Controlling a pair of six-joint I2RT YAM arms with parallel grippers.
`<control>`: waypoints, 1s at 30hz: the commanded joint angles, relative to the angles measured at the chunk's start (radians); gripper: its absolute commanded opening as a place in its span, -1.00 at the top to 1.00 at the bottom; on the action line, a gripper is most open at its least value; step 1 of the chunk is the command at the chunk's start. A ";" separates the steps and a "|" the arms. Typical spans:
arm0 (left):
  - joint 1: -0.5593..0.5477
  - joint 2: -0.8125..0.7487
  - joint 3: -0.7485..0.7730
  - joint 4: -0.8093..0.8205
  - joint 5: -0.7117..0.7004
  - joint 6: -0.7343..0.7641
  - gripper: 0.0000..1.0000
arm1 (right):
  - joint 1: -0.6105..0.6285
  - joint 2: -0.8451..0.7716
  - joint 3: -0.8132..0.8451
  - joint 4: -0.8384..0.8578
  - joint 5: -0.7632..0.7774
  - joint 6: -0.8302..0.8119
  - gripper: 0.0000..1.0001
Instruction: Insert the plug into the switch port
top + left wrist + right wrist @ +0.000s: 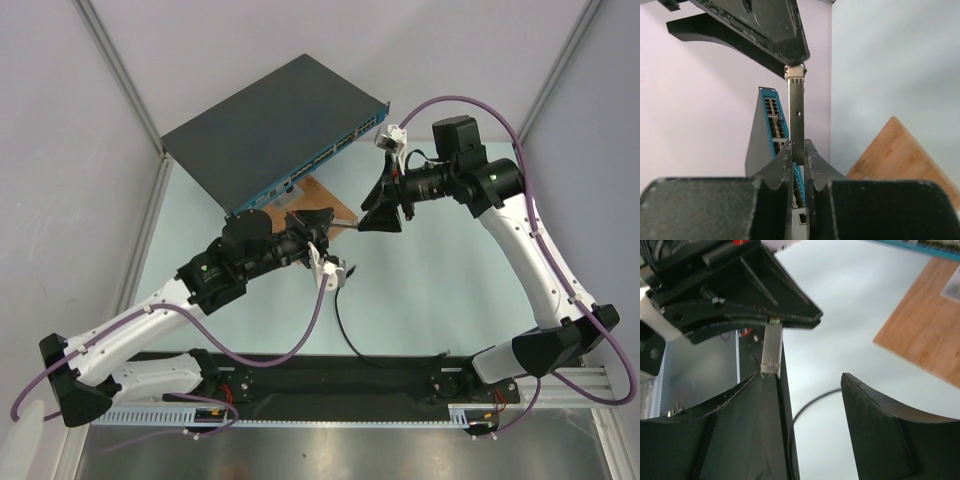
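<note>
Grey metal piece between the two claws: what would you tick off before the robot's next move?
1. Left gripper shut on the grey metal piece: ok.
2. Right gripper jaws open: ok.
3. Right gripper clear of the piece: cannot tell; one finger sits at its tip.
4. Switch ports visible ahead in the left wrist view: ok.
5. Black cable with the plug in hand: not ok; it lies loose, in neither gripper.

Dark-grey box at twelve o'clock, teal strip facing four, wooden board beside it. In from eight, left gripper; from two, right gripper; tips close. Black cable at six.
</note>
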 commanded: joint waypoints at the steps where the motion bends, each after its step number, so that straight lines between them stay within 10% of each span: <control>1: -0.013 -0.021 -0.023 0.025 0.038 0.179 0.99 | 0.021 -0.006 0.046 -0.174 0.025 -0.166 -0.35; 30: -0.058 0.056 0.029 0.008 -0.027 0.233 0.99 | 0.135 0.026 0.090 -0.222 0.222 -0.293 -0.10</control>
